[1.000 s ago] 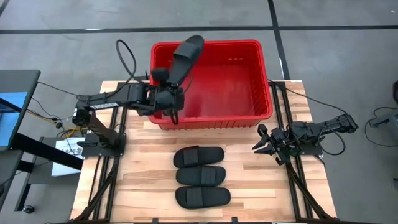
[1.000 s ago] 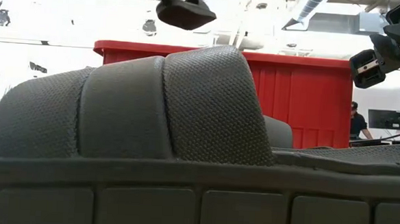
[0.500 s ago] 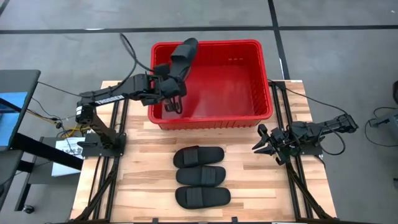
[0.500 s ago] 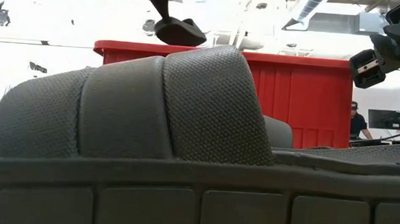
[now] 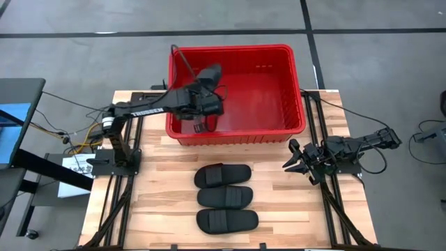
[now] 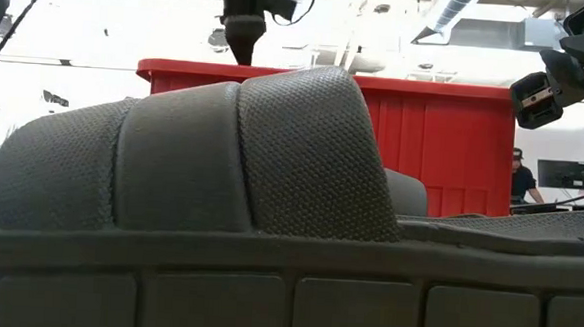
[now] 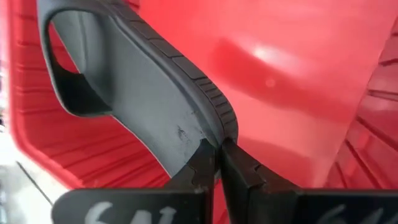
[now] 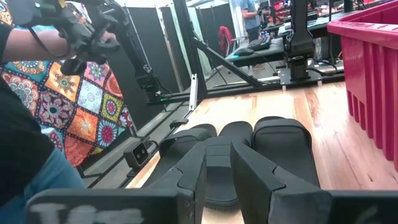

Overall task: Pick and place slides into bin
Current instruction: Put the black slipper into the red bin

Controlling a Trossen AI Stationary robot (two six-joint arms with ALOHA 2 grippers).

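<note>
The red bin (image 5: 279, 90) stands at the table's far side. My left gripper (image 5: 207, 104) reaches into the bin's left part and is shut on one black slide (image 5: 210, 75), which also shows in the left wrist view (image 7: 124, 81). Three more black slides (image 5: 222, 175), (image 5: 224, 197), (image 5: 227, 220) lie side by side, soles down, on the wooden table in front of the bin. The nearest of them fills the low view (image 6: 192, 168). My right gripper (image 5: 293, 162) is open and empty at the table's right side, level with the lying slides. My left gripper pinches the rim of the slide's sole (image 7: 214, 134) at one end between its two fingers, which come from the table's left side. The slide sticks out beyond the fingers toward the bin's far wall, turned on edge, its strap (image 7: 68, 93) at the far end, inside the bin.
The bin's inside (image 7: 298, 68) holds nothing else that shows. Black arm frames run along both table sides (image 5: 115, 167), (image 5: 334, 195). A person in a black top and blue jeans stands beyond the table's near side, holding control handles.
My left gripper has gone toward the table's right edge and down into the bin, still shut on the slide. The slide, first held high above the bin's left rim, has sunk below the rim and out of the low view.
</note>
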